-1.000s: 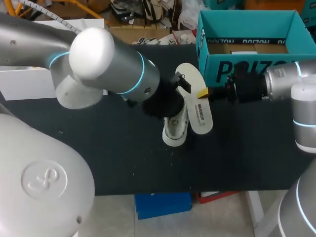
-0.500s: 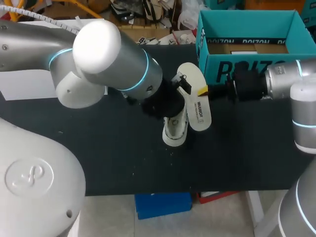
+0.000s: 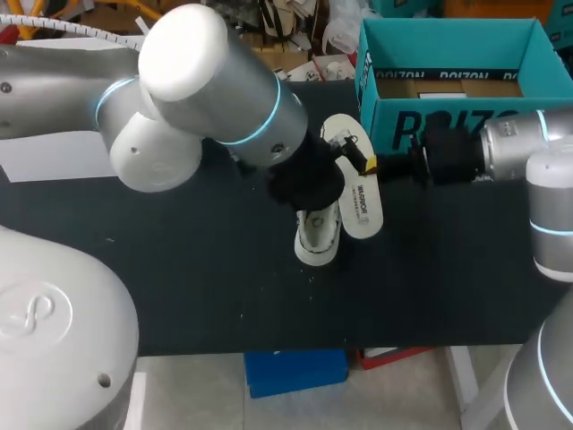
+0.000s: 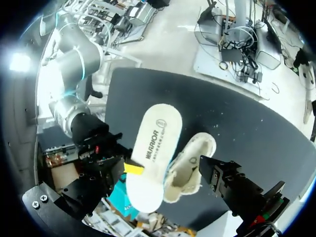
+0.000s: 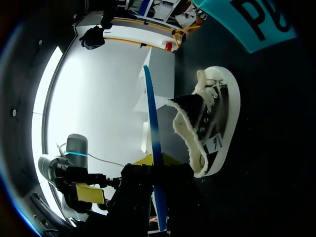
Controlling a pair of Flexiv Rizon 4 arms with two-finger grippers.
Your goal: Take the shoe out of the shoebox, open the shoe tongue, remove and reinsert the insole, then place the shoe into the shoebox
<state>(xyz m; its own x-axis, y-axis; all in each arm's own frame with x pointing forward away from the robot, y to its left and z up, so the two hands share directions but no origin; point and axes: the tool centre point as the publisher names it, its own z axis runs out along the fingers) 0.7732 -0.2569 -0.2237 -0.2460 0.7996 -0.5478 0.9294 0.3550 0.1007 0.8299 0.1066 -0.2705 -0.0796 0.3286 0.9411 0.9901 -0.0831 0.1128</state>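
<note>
Insole: pinched at its right edge by right gripper, overlapping shoe at table centre; left gripper at the shoe's collar, open; shoebox far right. Advice: steady shoe; tip insole's near end into opening; slide toeward.

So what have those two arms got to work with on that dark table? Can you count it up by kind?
shoe: 1
insole: 1
shoebox: 1
Total: 3
</note>
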